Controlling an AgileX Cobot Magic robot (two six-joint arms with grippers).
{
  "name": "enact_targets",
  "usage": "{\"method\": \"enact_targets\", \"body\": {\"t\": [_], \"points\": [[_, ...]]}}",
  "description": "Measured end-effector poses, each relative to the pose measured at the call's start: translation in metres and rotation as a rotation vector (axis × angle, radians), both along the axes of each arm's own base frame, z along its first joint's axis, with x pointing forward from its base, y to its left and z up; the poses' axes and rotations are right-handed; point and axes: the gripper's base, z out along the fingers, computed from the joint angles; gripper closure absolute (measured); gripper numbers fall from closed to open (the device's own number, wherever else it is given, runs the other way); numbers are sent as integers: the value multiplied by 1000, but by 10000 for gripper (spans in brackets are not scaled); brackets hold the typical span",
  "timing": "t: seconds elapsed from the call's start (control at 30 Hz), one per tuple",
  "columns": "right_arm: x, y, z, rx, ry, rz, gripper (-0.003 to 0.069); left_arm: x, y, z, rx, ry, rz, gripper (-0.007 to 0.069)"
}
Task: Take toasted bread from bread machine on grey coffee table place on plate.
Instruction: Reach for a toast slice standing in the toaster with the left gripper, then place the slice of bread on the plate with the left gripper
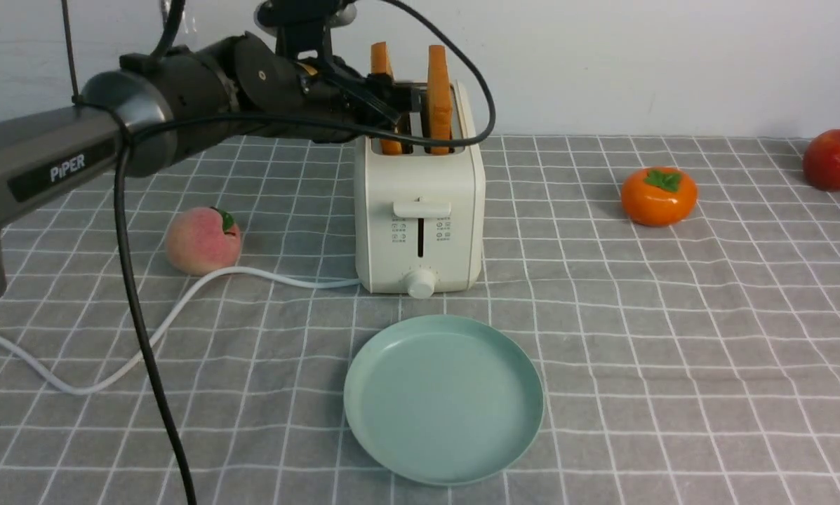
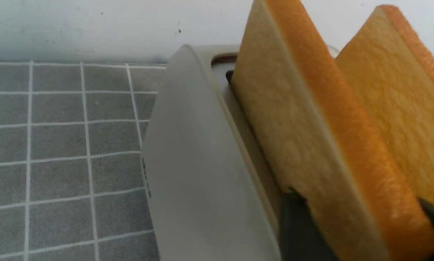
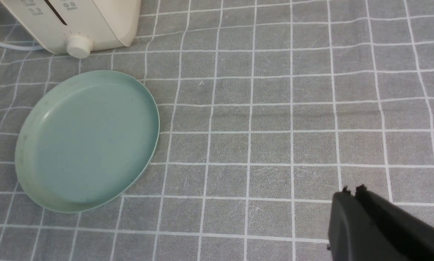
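Left hand (image 1: 395, 98) seems to be closing on the left toasted bread slice (image 1: 380, 62), which stands in the bread machine (image 1: 420, 210); a skewed lift could jam it in the slot, dragging the machine across the bench (image 1: 672, 315). Right hand (image 3: 351, 197) hangs pressed together, apart from the bare plate (image 1: 444, 400)

The cream-white boxy plastic toaster (image 1: 420, 189) looks smooth and a little glossy. The grey grid-lined cloth surface (image 1: 672, 315) is matt. The round mint-green plate (image 1: 444, 400) is smooth; the thick golden-tan toast slices (image 2: 275, 108) look rough, porous.

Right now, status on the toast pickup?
Left end effector closing on left golden-tan toast slice, in cream-white toaster. Right end effector shut. Round mint-green plate unobstructed.
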Motion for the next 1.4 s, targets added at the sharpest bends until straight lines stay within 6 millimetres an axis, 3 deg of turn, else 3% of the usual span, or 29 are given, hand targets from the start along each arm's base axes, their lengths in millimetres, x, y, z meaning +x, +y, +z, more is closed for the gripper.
{"method": "enact_targets", "body": {"t": [0.03, 0.07, 0.1, 0.23, 0.27, 0.33, 0.37, 0.43, 0.53, 0.67, 0.83, 0.9, 0.93, 1.0, 1.23, 1.4], "points": [[0, 0, 0, 0, 0, 0, 642, -3, -2, 5, 8, -9, -12, 527], [0, 0, 0, 0, 0, 0, 641, -6, -4, 10, 14, -22, -22, 554], [0, 0, 0, 0, 0, 0, 641, -7, -5, 12, 18, -26, -27, 557], [0, 0, 0, 0, 0, 0, 636, -31, -2, 60, 10, -108, -57, 540], [0, 0, 0, 3, 0, 0, 635, -47, 4, 85, -5, -117, -73, 540], [0, 0, 0, 3, 1, 1, 634, -63, 11, 107, -18, -121, -88, 540], [0, 0, 0, 3, 2, 1, 633, -83, 20, 126, -24, -74, -119, 540], [0, 0, 0, 4, 6, 0, 631, -108, 30, 143, -12, -13, -163, 540], [0, 1, 0, 15, 7, 0, 627, -138, 37, 147, 52, 143, -257, 540], [0, 1, 0, 23, 8, 0, 626, -153, 34, 130, 76, 316, -354, 540], [0, 2, 0, 30, 7, 1, 622, -160, 22, 52, 14, 525, -508, 540], [0, 2, 0, 37, 7, 1, 619, -160, 18, 22, -28, 550, -540, 540], [0, 2, 0, 37, 7, 1, 619, -159, 17, 20, -37, 543, -545, 540], [0, 3, 0, 49, 7, 3, 617, -154, 12, -12, -105, 562, -553, 540], [-1, 3, 0, 54, 9, 4, 615, -133, 2, -55, -219, 616, -513, 540], [-1, 4, 0, 55, 21, 7, 608, -127, 2, -69, -201, 632, -477, 533]]}}
